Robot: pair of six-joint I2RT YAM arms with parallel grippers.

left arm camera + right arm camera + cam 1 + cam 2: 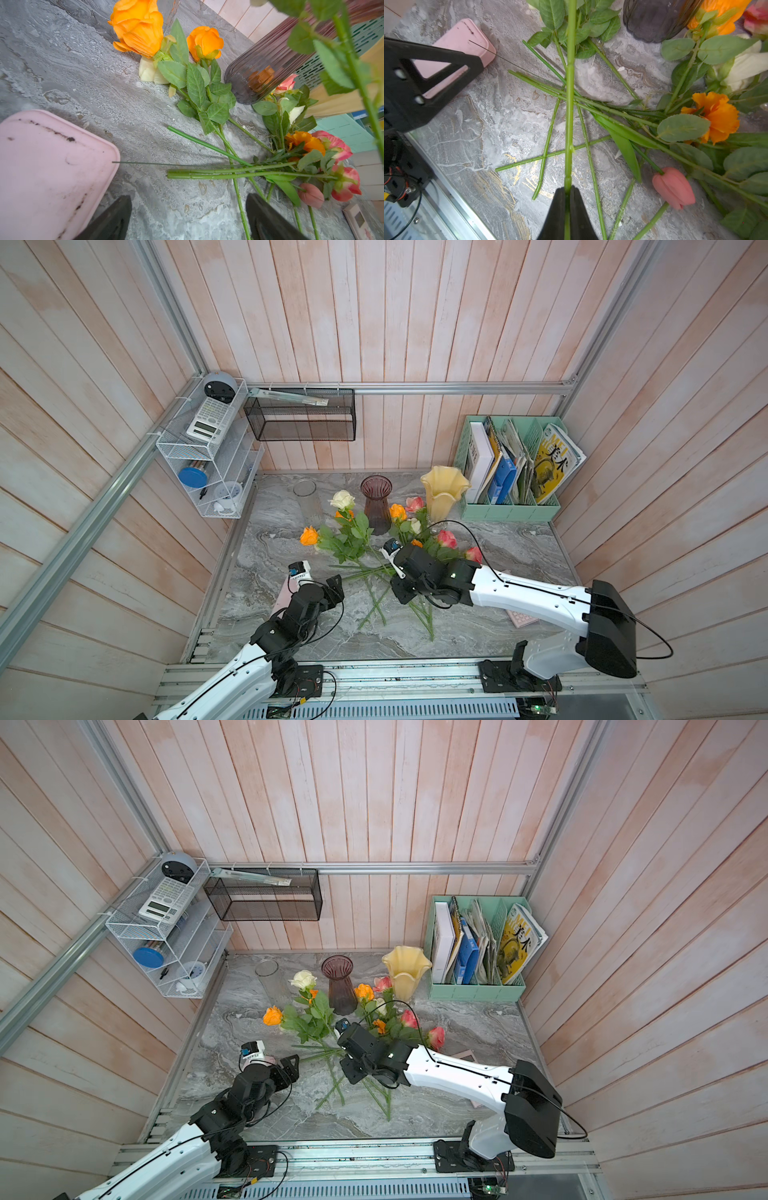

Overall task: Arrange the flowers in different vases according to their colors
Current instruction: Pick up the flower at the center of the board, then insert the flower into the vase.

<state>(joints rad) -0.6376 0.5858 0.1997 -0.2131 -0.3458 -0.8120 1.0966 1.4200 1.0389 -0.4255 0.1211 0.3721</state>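
Flowers (353,537) lie tangled before the purple vase (376,506) in both top views, my right gripper (397,572) low over their crossed stems. In the left wrist view, my left gripper (188,204) is spread wide and empty, beside the pink tray (52,166). In the right wrist view, my right jaws pinch one green stem (569,104); I should lift straight up, slowly, freeing it from the tangle.

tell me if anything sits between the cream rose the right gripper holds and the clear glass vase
Nothing visible does. The right gripper is shut on its stem, and the cream rose is beside the clear glass vase with only bare table between. The purple vase stands on the bloom's other side.
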